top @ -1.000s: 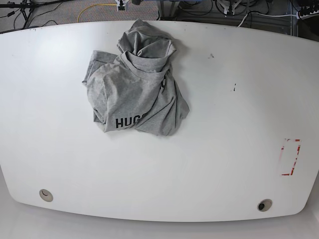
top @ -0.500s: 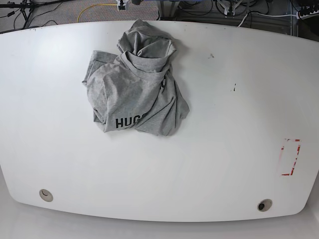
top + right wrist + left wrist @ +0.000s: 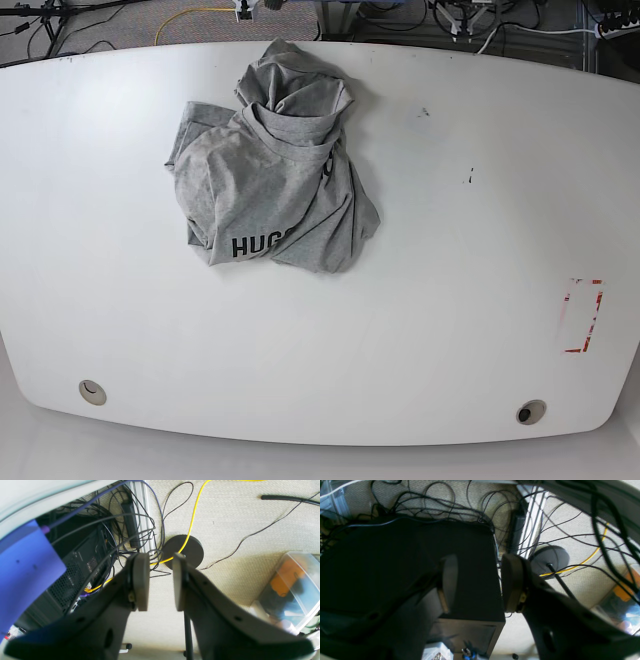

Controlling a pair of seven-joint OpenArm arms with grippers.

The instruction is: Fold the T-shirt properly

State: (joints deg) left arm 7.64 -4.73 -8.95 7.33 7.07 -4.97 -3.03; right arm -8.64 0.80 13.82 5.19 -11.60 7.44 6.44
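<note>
T-shirt (image 3: 268, 160) sits crumpled at 11 o'clock on the table (image 3: 450, 330), nothing folded yet. My right claw (image 3: 157, 581) hangs off-table over floor cables, jaws slightly apart, empty; my left claw (image 3: 477, 585) is parked likewise, jaws wider, gripping nothing.

A white table (image 3: 420, 330) carries a red marking (image 3: 583, 315) near one edge and two round grommets (image 3: 92, 392) along the front. Beyond the right jaws, a yellow cable (image 3: 193, 517) runs over a dark round base (image 3: 190, 547) on beige carpet (image 3: 237, 517), with a clear bin (image 3: 290, 585) off to one side. Behind the left jaws sits a black box (image 3: 395, 562) under tangled black wires (image 3: 432, 502).
</note>
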